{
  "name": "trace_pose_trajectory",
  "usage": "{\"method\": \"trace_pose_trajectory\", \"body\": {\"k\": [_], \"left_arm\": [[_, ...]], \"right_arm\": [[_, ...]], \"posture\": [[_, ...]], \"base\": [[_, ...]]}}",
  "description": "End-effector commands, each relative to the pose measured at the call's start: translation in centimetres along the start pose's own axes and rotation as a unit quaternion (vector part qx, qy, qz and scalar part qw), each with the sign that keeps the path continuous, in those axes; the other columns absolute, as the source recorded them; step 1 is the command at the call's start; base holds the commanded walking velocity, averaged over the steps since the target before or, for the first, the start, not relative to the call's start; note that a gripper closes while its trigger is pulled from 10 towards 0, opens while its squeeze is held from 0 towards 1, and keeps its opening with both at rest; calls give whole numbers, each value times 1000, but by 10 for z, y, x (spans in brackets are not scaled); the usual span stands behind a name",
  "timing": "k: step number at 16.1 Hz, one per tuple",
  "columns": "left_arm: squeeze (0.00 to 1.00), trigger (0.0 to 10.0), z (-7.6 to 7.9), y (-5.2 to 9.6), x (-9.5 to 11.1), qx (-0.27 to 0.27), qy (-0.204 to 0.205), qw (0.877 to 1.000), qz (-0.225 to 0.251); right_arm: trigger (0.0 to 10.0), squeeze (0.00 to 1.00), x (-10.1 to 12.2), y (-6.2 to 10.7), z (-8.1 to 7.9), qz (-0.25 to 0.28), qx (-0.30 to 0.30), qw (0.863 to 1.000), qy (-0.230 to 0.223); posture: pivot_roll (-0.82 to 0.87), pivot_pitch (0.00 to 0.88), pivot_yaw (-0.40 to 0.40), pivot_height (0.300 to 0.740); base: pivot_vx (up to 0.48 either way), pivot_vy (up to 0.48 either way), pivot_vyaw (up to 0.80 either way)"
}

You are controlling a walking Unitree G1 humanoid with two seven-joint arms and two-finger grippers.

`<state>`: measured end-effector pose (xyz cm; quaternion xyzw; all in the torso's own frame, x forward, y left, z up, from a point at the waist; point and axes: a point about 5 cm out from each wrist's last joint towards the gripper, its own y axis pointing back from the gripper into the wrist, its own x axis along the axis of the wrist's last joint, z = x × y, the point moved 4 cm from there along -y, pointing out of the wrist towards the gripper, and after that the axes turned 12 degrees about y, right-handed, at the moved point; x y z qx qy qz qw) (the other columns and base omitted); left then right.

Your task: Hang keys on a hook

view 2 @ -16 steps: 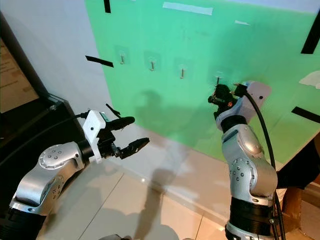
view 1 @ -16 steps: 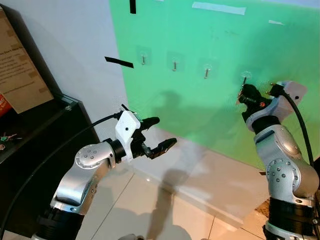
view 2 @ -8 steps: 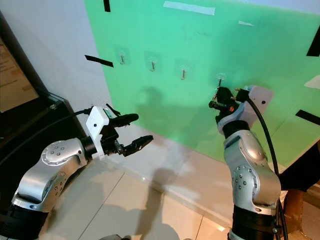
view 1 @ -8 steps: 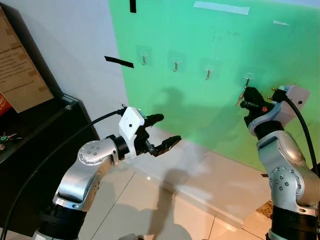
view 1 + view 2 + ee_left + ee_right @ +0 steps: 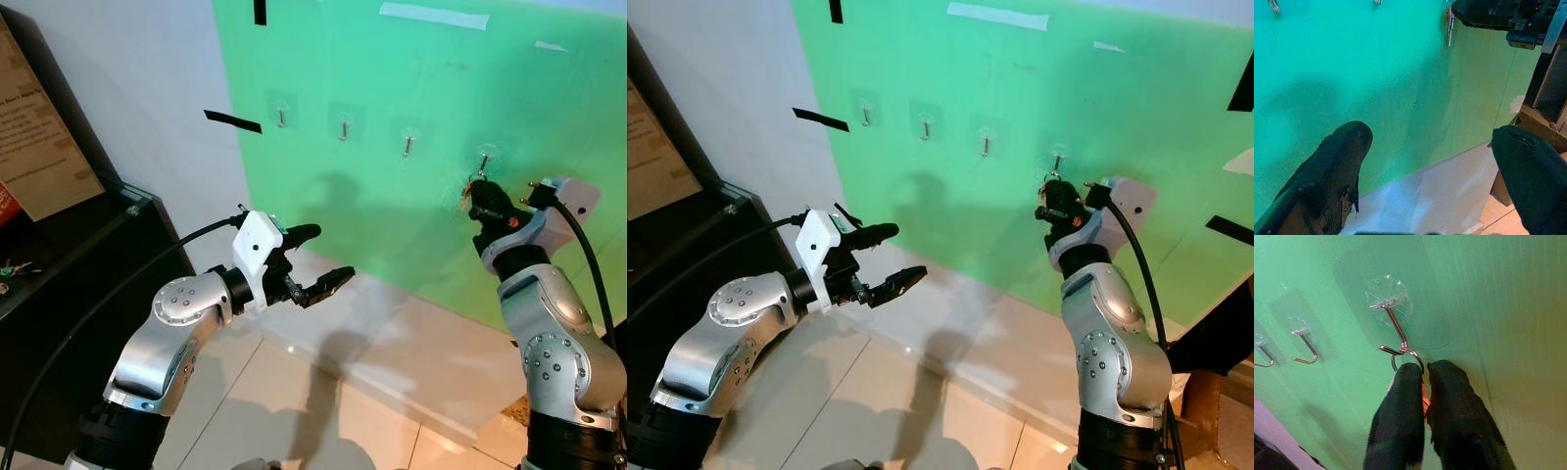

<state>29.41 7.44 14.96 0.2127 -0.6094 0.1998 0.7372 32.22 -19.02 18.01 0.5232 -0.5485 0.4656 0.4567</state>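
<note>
While the right gripper (image 5: pixel 1422 377) pinches the key ring (image 5: pixel 1406 358) at the hook (image 5: pixel 1392 335) tip, letting go early could drop the keys; the left gripper (image 5: pixel 315 262) hangs spread.

black cabinet (image 5: pixel 93 264) blocks far left | green wall (image 5: pixel 411 225) ahead | mid-air between arms open

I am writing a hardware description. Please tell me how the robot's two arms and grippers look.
Both arms are silver metal with rounded, screw-dotted joint housings and black collars. Each wrist has a white angular block with a black cable. The left gripper and the right gripper each have two long, blunt black fingers.
</note>
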Motion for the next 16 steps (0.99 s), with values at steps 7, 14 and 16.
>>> {"method": "trace_pose_trajectory", "body": {"k": [7, 14, 16], "left_arm": [[0, 10000, -3, 5, 1, 18, 0, 1000, 19], [0, 10000, -46, 27, -9, 205, -43, 978, 13], [0, 10000, -56, 33, -13, 253, -58, 966, 10]], "right_arm": [[10000, 1000, -25, 14, -2, -29, 46, 996, 65], [10000, 1000, -57, 24, -20, -79, 94, 985, 121], [10000, 1000, -61, 24, -24, -79, 103, 983, 128]], "posture": [[-114, 0, 61, 740], [-104, 0, 67, 740], [-98, 0, 62, 740]], "base": [[0, 0, 58], [0, 0, 800], [0, 0, 800]]}}
